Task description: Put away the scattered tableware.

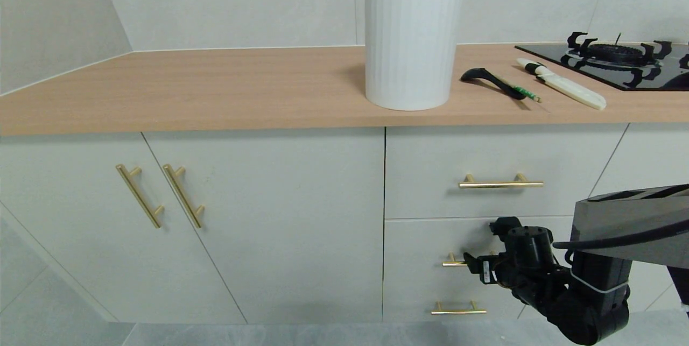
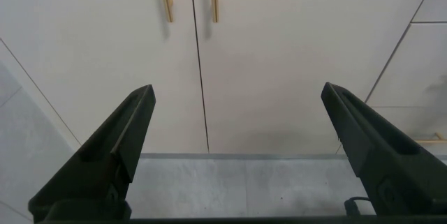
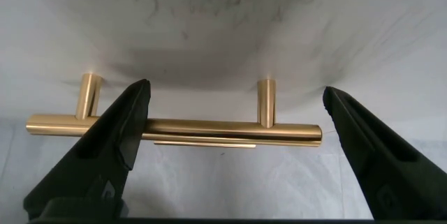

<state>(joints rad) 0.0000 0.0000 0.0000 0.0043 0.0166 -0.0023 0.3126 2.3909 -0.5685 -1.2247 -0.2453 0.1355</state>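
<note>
Right end effector (image 3: 234, 123) is spread wide, low in front of the middle drawer's brass handle (image 3: 209, 132). The bar runs across the gap btw. the fingers, and I cannot tell if they touch it. Left end effector (image 2: 237, 105) is spread too, w/ nothing in it, and faces the two cupboard doors (image 2: 279, 63). On the desk (image 1: 215, 87) I see the tableware: black spoon (image 1: 492, 81) and white knife (image 1: 562, 85) lie side by side, not touching, btw. the ribbed white container (image 1: 412, 34) and the hob (image 1: 619, 63). Spoon is nearer to the container, knife nearer to the hob.
</note>
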